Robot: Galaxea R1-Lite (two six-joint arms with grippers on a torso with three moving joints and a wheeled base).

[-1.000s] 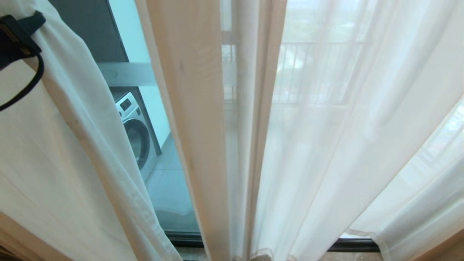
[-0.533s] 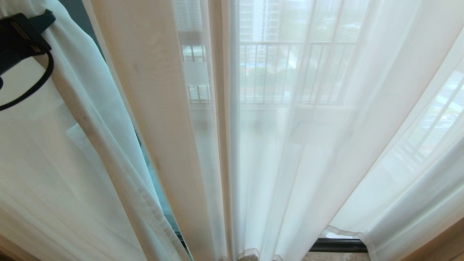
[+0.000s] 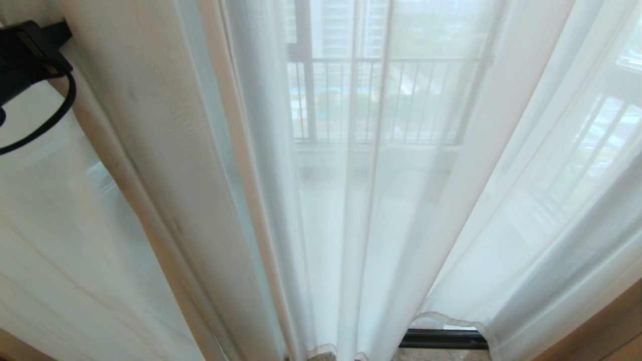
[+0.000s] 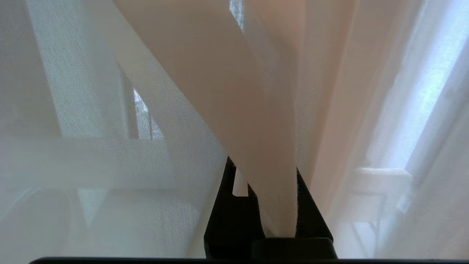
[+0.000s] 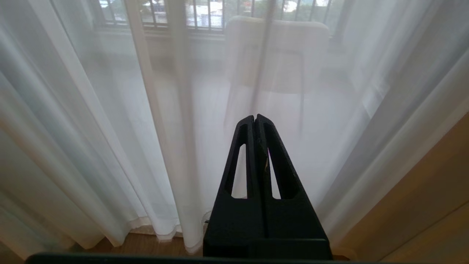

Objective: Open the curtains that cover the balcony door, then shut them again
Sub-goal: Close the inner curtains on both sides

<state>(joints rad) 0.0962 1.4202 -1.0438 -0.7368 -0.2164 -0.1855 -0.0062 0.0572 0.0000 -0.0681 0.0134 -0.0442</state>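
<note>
The curtains (image 3: 411, 200) fill nearly the whole head view: sheer white panels hanging in long vertical folds, their hemmed lower edges reaching down to the floor line. Through the fabric the balcony railing (image 3: 381, 100) with its upright bars is visible, with tall buildings beyond. The balcony door (image 3: 444, 339) is almost entirely covered; only a short length of its black bottom frame shows beneath the lifted hem at lower centre-right. A wooden surface (image 3: 617, 326) occupies the lower right corner.

In the right wrist view a pale chair (image 5: 276, 55) stands behind the fabric, seen dimly through it, in front of the railing.

The left gripper (image 3: 30, 55) sits at the upper left of the head view, a black cable looping below it. Its jaws are clamped on a gathered fold of the curtains, as the left wrist view confirms: a band of fabric runs out from between the black fingers (image 4: 311, 216) and up away from them.

The right gripper (image 5: 255, 121) hangs low, pointing at the curtains without touching them. Its fingers are pressed together with nothing between them.
</note>
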